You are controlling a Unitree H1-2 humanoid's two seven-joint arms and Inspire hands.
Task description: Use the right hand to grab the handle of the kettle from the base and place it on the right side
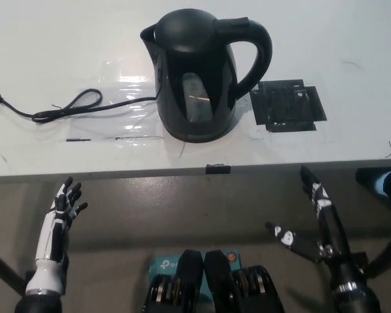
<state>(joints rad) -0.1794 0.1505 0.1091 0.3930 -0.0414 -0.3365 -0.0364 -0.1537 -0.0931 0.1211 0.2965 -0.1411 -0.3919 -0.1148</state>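
Well apart from the kettle, seemingly on its base, the right hand hangs empty, fingers spread.

A robot test bench, not a kitchen.
You see a bare white table with black tape squares marking a spot, clear tape over a loose power cord, grey floor below.
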